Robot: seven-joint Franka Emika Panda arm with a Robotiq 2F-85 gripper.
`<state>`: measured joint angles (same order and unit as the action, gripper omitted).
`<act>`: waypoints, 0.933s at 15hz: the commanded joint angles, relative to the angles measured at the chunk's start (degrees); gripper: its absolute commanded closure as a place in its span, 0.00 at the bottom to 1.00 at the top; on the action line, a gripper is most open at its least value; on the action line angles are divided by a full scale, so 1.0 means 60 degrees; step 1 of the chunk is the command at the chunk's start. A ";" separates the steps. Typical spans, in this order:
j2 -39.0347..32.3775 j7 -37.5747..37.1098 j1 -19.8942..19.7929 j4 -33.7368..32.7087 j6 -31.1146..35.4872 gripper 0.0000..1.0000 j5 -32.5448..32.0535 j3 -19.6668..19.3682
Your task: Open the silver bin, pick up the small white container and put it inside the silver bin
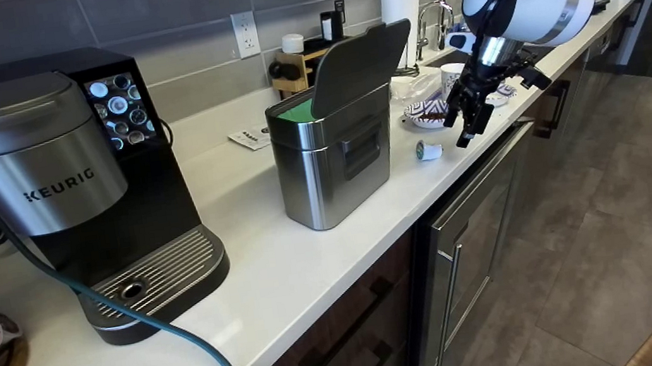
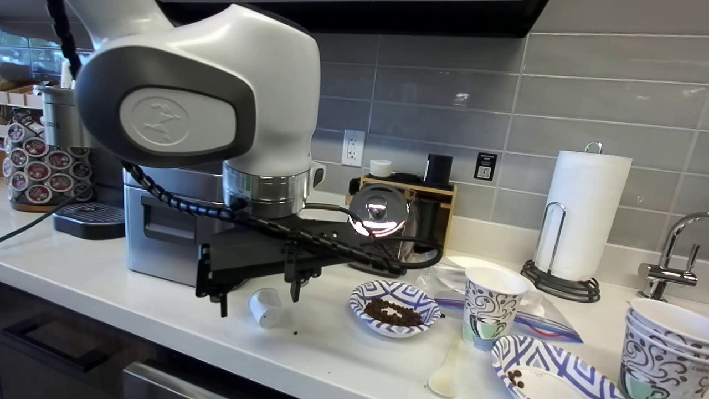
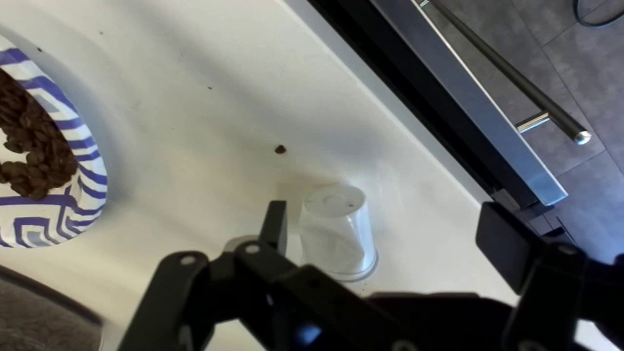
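The silver bin [image 1: 337, 172] stands on the counter beside the coffee machine. Its dark lid [image 1: 358, 70] is raised, and a green lining shows inside. In an exterior view the bin [image 2: 160, 238] is partly hidden by the arm. The small white container [image 1: 430, 150] lies on its side on the counter, right of the bin; it also shows in an exterior view [image 2: 266, 308]. In the wrist view the container [image 3: 336, 234] appears between the fingers, nearer the left one, touching neither as far as I can see. My gripper [image 3: 390, 236] is open and empty above the counter.
A patterned bowl of coffee beans [image 2: 394, 308], a cup [image 2: 490, 305], a spoon [image 2: 446, 374] and a paper plate [image 2: 545, 371] stand on the container's far side from the bin. The Keurig machine [image 1: 77, 180] is beyond the bin. The counter's front edge [image 3: 390, 117] runs close to the container.
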<state>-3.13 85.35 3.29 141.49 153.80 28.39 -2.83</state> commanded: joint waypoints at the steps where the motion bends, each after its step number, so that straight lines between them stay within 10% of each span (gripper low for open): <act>1: -0.0026 -0.0062 -0.0326 -0.0039 -0.0009 0.00 -0.0057 0.0330; 14: -0.1514 0.1666 -0.0818 -0.1091 0.0287 0.00 0.1881 0.1160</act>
<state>-8.91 92.55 0.35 137.00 153.89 37.48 2.02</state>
